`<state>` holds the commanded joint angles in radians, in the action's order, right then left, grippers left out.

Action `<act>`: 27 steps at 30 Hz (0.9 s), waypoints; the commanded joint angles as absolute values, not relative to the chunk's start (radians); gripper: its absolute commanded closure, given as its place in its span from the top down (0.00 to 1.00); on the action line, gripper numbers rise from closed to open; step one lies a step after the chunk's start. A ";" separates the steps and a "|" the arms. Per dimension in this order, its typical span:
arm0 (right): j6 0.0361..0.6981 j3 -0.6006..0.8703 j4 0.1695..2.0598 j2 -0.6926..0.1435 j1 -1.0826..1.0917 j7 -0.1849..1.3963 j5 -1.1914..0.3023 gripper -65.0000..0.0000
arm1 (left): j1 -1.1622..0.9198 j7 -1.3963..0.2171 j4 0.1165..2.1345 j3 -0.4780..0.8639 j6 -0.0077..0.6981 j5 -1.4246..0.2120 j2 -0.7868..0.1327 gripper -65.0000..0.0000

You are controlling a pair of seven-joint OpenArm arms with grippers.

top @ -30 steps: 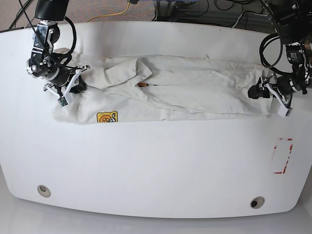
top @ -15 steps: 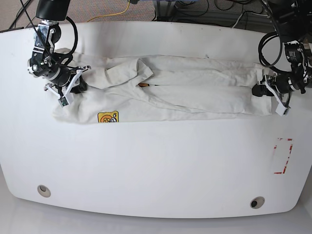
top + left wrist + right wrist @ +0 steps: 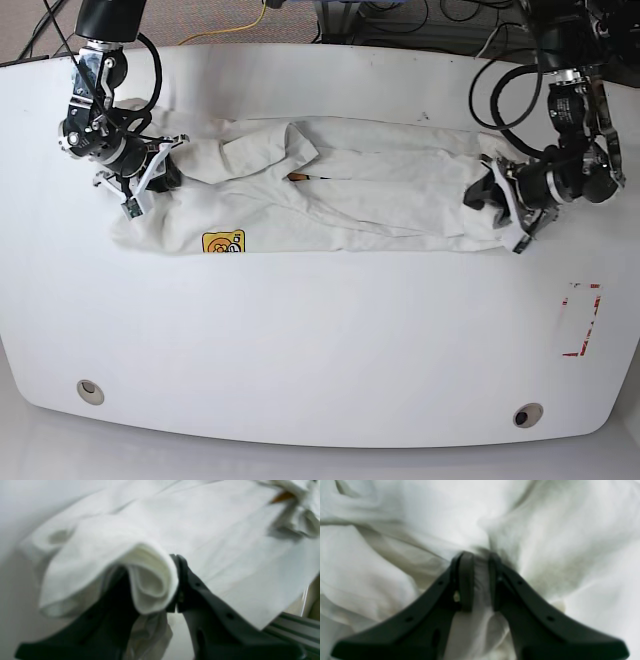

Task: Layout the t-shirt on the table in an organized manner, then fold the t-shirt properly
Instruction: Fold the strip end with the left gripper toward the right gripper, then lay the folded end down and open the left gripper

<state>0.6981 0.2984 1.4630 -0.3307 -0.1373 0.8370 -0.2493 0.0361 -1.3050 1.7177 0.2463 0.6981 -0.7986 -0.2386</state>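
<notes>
You see the t-shirt (image 3: 330, 190) stretched in a long band across the far half of the table (image 3: 320, 340). Your left gripper (image 3: 497, 205) clamps one end; your right gripper (image 3: 150, 180) pinches the other.

My base camera looks down on the whole table (image 3: 320, 330); my wrist cameras sit close over the shirt (image 3: 330, 195) both share.

Left gripper (image 3: 150, 585) and right gripper (image 3: 477, 580) both clamped, arms low.
</notes>
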 joint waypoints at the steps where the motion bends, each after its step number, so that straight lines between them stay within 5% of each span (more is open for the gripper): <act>1: 0.698 0.298 1.463 -0.331 -0.137 0.837 -0.249 0.17 | 0.036 -1.311 1.735 0.236 0.698 -0.799 -0.220 0.10; 15: 0.698 0.298 1.463 -0.331 -0.137 0.837 -0.249 0.17 | 0.064 -1.316 1.732 0.134 0.698 -0.743 -0.021 0.11; 27: 0.698 0.297 1.463 -0.331 -0.137 0.837 -0.249 0.17 | 0.093 -1.313 1.705 0.082 0.698 -0.670 0.033 0.12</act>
